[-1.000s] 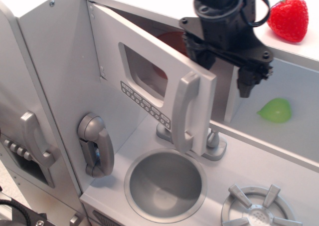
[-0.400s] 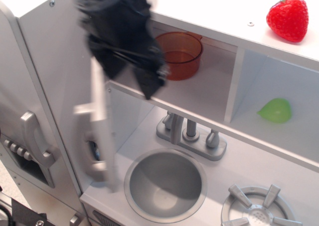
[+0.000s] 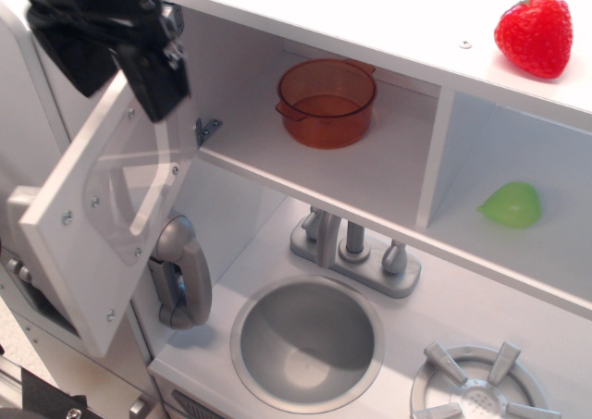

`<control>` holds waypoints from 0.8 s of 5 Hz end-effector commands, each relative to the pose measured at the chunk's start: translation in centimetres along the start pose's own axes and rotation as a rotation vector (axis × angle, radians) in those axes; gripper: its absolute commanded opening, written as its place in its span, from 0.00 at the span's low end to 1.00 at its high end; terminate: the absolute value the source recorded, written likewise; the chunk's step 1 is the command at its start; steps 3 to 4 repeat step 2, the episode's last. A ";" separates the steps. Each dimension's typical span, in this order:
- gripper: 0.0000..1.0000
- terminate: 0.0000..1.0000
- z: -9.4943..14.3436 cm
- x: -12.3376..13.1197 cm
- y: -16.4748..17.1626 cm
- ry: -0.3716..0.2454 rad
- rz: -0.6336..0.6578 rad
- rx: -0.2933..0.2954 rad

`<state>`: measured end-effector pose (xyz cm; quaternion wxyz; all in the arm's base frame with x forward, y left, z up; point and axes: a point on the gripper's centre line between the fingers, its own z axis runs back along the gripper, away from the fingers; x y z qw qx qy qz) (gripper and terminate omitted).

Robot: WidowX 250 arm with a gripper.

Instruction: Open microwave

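The microwave (image 3: 370, 174) is the white compartment under the top shelf. Its door (image 3: 102, 225) is swung wide open to the left, with its white inner face and clear window toward me. An orange pot (image 3: 326, 102) stands inside the open compartment. My black gripper (image 3: 139, 63) is at the upper left, against the door's top edge near the hinge side. Its fingers are blurred and merge with the black body, so I cannot tell whether they are open or shut.
A red strawberry (image 3: 534, 32) lies on the top shelf at the right. A green toy (image 3: 509, 204) sits in the doorless cubby. Below are a grey phone (image 3: 180, 273), a faucet (image 3: 356, 248), a round sink (image 3: 307, 340) and a burner (image 3: 476, 387).
The microwave door swung from half open to fully open at the left. My gripper moved from the upper right across to the upper left with the door.
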<state>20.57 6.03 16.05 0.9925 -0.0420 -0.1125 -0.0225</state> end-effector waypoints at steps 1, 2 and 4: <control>1.00 0.00 1.6 1.0 0.0 0.022 -0.010 0.011; 1.00 1.00 1.5 1.4 -3.3 0.045 -0.032 -0.094; 1.00 1.00 1.5 1.4 -3.3 0.045 -0.032 -0.094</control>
